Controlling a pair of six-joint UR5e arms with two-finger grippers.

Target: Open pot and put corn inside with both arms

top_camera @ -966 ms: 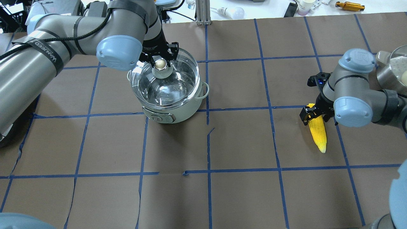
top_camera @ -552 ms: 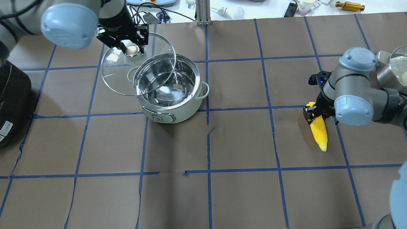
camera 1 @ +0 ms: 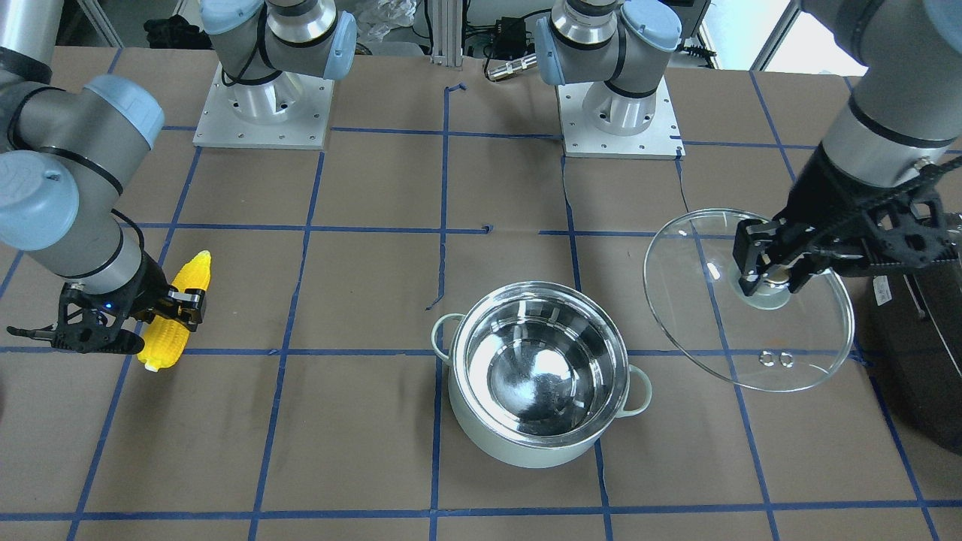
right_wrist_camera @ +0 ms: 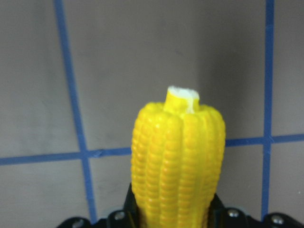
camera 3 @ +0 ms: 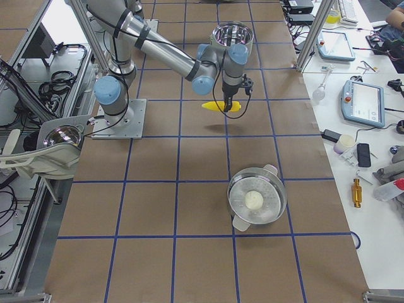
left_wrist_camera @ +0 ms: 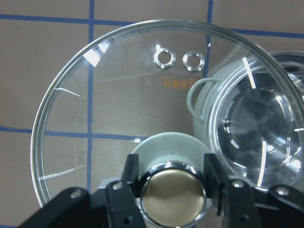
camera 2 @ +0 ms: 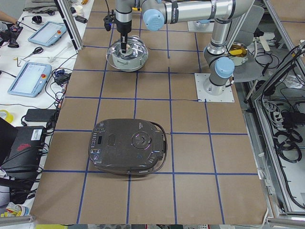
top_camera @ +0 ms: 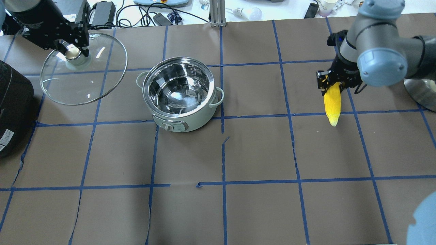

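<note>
Glass lid (top_camera: 85,81) swung left of the pot (top_camera: 196,119), baring it; left jaws pinch its knob (top_camera: 72,52), right jaws hold the corn (top_camera: 332,102).

Lid's off: mint-white round pot (top_camera: 192,119) w/ steel inside. Near it, left tool (top_camera: 72,51) grips clear glass lid (top_camera: 87,80) by knob; right tool (top_camera: 332,84) holds yellow corn cob (top_camera: 332,102), well apart.

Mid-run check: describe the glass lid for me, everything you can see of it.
The glass lid is a clear, shallow round dome with two small ringed vent holes near one edge and a beige knob on a pale mint base. The left end effector is shut on the knob; nothing else seems to touch it. It hangs tilted, off the pot, over the table between the pot and the black cooker.
</note>
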